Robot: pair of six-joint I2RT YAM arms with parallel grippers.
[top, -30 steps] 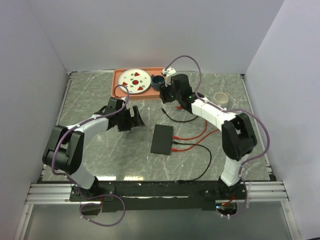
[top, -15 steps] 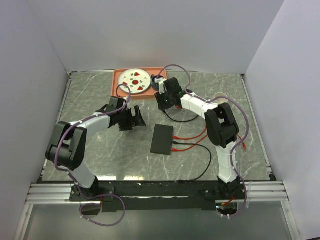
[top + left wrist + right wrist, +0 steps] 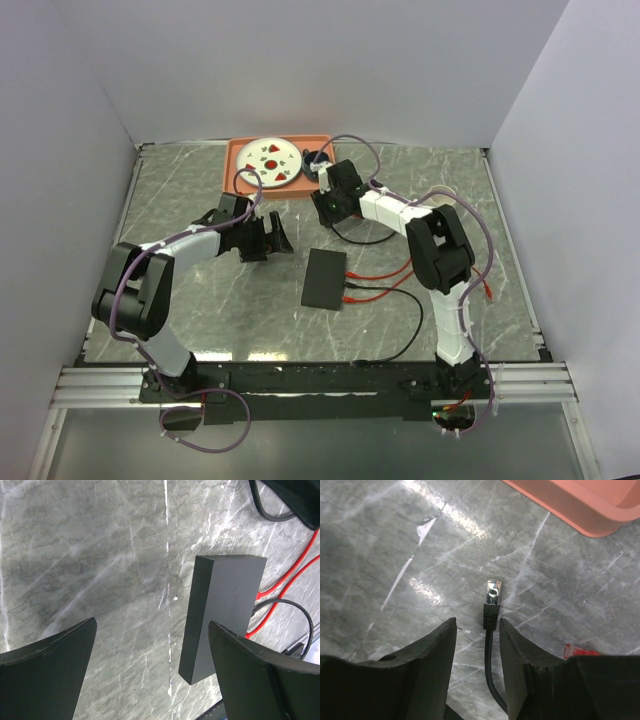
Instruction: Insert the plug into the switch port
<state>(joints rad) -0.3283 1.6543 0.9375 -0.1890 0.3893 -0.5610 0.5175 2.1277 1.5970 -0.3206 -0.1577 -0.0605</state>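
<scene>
We see the right gripper low over the marble table. Its jaws stand partly apart on either side of the black cable, just behind the silver-tipped plug, and bare table shows between the cable and the finger on the frame's left, so nothing is clamped. The switch lies flat at the centre of the overhead view, well apart from the plug, with red cables at its right edge. The left gripper hangs spread wide and empty just to the switch's upper left.
</scene>
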